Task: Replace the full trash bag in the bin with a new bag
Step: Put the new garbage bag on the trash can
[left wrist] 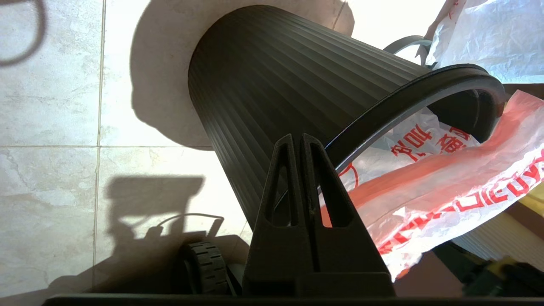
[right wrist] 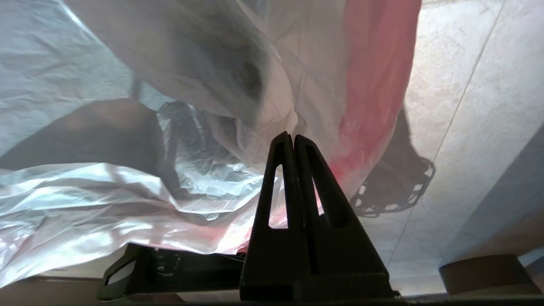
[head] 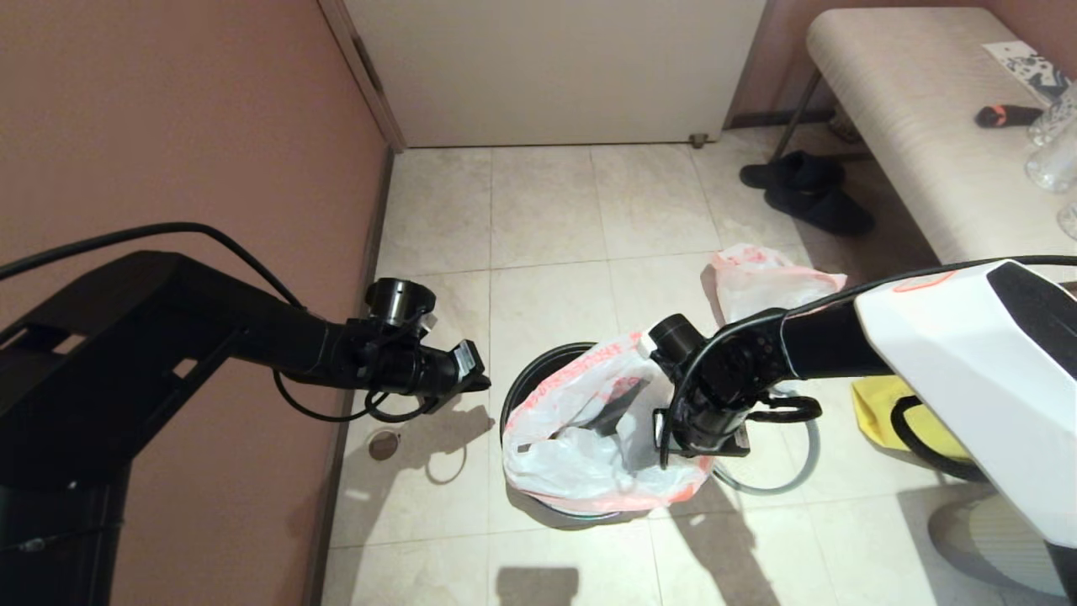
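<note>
Floor: pale stone tiles (head: 547,219), bounded by a reddish-brown wall on the robot's left and a closed white door (head: 555,67) at the far end; we take the bin as our landmark.
Bin: we see the bin (head: 532,370), black, round and ribbed, standing upright on the tiles in the middle of the head view.
New bag: the new bag (head: 580,446), thin white film with a pink-red printed band, is draped over the bin's near and right rim, its mouth sagging into the opening; the far-left arc of the rim is bare.
Grey hoop: a loose hoop (head: 803,467) lies flat on the floor just right of the bin (partly hidden by the right arm).
Right gripper: the right gripper (right wrist: 293,138) hangs over the bin's right edge; we read its jaws as pressed together at the tips against the bag film, but we cannot tell whether any film is pinched between them.
Left gripper: the left gripper (left wrist: 296,138) is held left of the bin, apart from it, jaws closed tip to tip on nothing.
Second bag: another white and pink-red bag (head: 761,282) lies on the tiles beyond the bin, to its right.
Yellow bag: a yellow bag (head: 875,412) sits further right of the bin.
Bench: a beige bench (head: 909,126) stands well beyond the bin on the right, dark shoes (head: 808,189) beside its leg.
</note>
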You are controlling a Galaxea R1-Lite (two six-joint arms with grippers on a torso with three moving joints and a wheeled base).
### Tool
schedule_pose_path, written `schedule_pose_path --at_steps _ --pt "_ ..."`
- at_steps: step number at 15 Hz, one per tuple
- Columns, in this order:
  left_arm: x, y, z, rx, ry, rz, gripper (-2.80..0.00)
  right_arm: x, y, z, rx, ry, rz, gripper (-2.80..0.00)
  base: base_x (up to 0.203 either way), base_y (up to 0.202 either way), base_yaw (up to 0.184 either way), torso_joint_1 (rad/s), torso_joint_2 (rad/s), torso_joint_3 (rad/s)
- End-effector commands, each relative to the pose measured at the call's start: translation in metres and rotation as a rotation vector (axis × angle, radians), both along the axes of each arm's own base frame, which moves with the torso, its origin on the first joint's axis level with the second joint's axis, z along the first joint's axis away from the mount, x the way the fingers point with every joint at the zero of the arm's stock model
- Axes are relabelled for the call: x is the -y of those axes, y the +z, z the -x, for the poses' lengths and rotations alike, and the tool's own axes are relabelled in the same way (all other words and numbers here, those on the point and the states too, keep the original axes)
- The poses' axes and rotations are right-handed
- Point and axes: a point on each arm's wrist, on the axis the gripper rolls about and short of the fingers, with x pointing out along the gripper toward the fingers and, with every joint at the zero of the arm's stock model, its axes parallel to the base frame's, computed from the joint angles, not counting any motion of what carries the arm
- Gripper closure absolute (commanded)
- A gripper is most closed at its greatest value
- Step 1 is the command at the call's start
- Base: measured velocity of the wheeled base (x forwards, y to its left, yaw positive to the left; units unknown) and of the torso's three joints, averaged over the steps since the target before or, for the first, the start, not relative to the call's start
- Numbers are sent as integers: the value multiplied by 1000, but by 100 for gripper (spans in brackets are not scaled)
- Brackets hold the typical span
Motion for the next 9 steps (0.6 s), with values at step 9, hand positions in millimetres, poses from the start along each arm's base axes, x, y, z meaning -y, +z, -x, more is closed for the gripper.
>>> schedule_pose_path --at_steps 9 --pt "0 -1 0 -3 1 3 0 -12 -38 -5 -50 -4 21 0 0 0 0 0 0 0"
